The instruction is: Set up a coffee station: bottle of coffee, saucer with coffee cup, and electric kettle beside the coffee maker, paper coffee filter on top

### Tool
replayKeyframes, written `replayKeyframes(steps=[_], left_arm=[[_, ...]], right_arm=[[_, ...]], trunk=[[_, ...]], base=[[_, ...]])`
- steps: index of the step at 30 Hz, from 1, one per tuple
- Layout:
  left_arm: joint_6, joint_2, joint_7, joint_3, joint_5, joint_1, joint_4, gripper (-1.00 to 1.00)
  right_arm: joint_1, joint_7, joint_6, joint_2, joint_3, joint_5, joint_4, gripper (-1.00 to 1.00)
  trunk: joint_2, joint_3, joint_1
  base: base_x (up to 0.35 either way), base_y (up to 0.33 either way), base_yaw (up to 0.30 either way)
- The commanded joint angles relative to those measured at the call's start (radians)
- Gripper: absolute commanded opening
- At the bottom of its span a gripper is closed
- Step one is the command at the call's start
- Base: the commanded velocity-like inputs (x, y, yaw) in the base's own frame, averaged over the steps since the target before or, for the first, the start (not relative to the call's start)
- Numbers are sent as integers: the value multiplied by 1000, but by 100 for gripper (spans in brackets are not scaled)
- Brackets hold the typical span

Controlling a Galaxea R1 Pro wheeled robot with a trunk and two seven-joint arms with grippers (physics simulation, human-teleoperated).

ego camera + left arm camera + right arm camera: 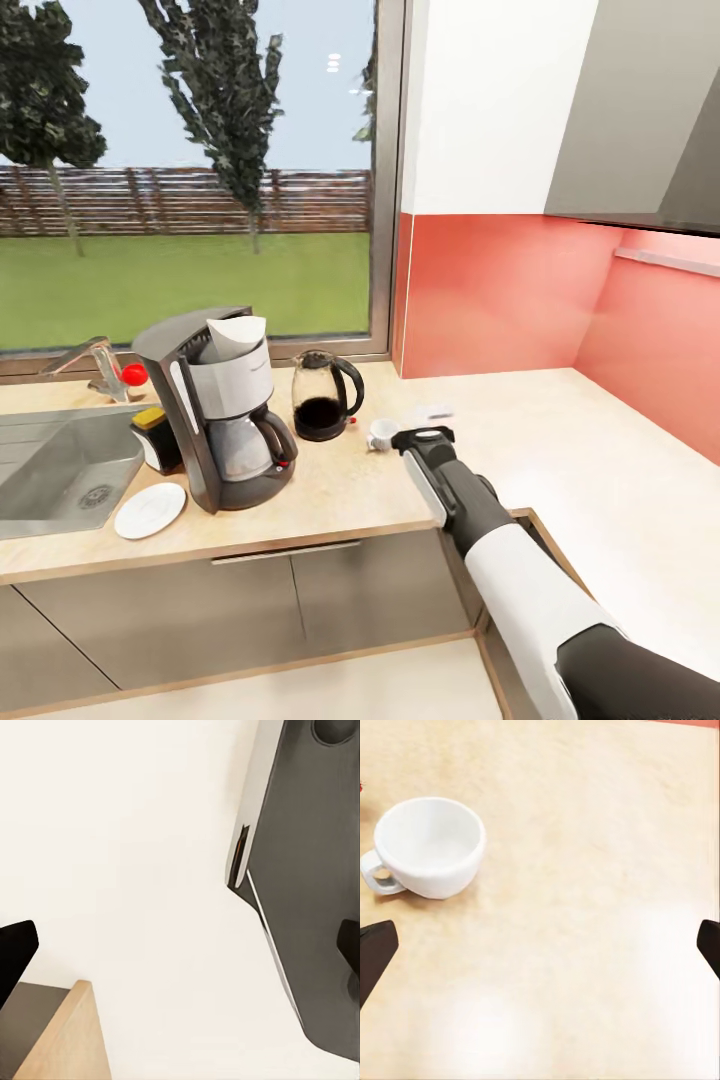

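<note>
— Where's the coffee cup [429,847] now?

— Upright on the countertop [560,440], right of the electric kettle [325,393] and just left of my right gripper [540,945]. The saucer [150,510] lies near-left of the coffee maker [215,410].

— And your claw?

— Spread wide, holding nothing; only the dark fingertips [375,952] show at the frame edges.

— How would you take it?

— I'd shift left to centre the bowl between the fingers, come down, and pinch the rim opposite the handle, so it can be lifted onto the saucer.

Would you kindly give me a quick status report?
Right gripper open above countertop. Coffee cup upright, off the saucer. Nothing blocking.
</note>
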Motion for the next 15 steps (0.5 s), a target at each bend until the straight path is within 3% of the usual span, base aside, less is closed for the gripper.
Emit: replayKeyframes(steps=[1, 15], left_arm=[[0, 0, 2, 6, -4, -1, 0, 100], [1, 2, 5, 7, -2, 1, 2, 100]], right_arm=[[-1, -11, 7, -1, 0, -11, -4, 100], [-1, -11, 10, -4, -5, -9, -2, 100]], trunk=[[-2, -2, 1], [-2, -2, 1]], base=[[121, 0, 0], [285, -65, 0]])
